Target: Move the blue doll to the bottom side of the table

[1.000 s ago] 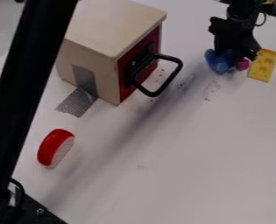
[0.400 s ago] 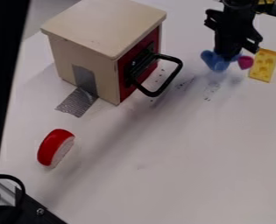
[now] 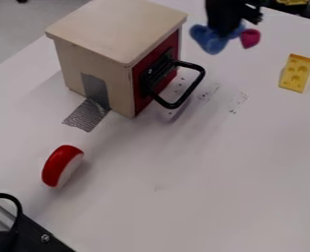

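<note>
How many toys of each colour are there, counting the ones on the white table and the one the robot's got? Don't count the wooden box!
Blue: 1, the doll in the gripper, pink bit included
Yellow: 1, the holey block
Red and white: 1, the rounded piece
Total: 3

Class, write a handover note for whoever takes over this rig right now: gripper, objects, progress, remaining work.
Gripper: the black two-finger gripper holds the blue doll, apparently raised off the white table.
Where: near the view's top edge, right of the cream box with the red front.
Done: doll grasped.
Left: carry it to the table's bottom side, release it.
</note>
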`<action>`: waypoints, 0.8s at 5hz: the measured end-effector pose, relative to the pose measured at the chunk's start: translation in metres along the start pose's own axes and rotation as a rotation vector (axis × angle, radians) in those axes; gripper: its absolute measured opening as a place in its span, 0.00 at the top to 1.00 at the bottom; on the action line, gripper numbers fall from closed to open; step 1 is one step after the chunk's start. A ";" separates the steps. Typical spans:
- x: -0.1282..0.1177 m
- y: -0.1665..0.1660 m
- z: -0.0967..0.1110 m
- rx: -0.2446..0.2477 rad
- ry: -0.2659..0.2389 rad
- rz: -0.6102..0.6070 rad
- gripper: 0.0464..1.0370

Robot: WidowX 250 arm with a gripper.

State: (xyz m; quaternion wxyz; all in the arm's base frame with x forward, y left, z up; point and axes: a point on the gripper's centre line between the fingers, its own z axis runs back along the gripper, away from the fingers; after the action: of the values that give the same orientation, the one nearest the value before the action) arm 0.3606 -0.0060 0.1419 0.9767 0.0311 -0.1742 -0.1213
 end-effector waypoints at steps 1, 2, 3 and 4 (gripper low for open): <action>-0.051 0.027 0.025 0.022 0.048 0.077 0.88; -0.109 0.056 0.039 0.039 0.103 0.165 0.88; -0.173 0.074 0.032 0.094 0.204 0.202 0.88; -0.234 0.085 0.023 0.115 0.274 0.273 0.88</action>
State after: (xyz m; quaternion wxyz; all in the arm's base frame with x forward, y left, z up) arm 0.1587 0.1342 0.0943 0.9953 0.0791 -0.0490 0.0280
